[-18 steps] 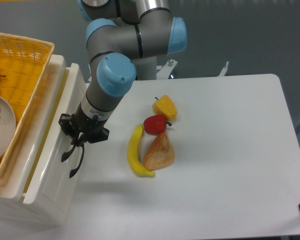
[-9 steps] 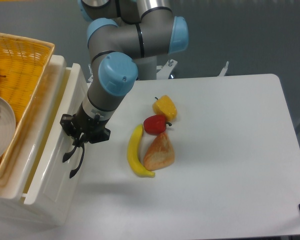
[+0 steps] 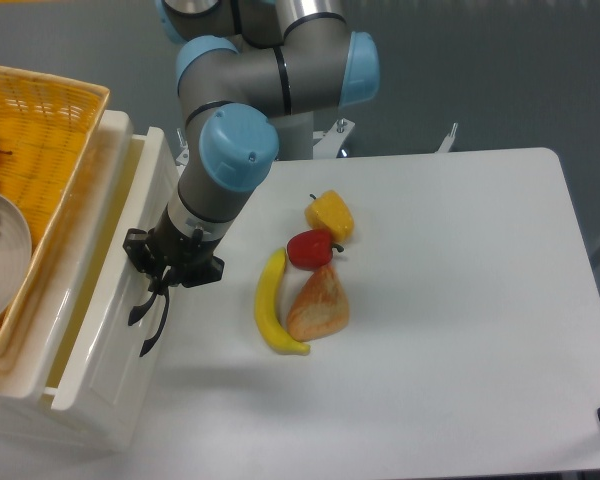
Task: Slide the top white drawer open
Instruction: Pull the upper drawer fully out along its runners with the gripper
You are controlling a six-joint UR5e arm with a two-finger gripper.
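the top white drawer [image 3: 105, 320], lower left, looks rigid, glossy and slippery; the gripper [image 3: 158, 292] pinches its front.

Yellow wicker basket [image 3: 40, 130] cut off at left edge.

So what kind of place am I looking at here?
Probably a robotics lab set up as a mock kitchen: a robot arm fixed at a plain white table, play-food like a banana, and the top white drawer beside it.
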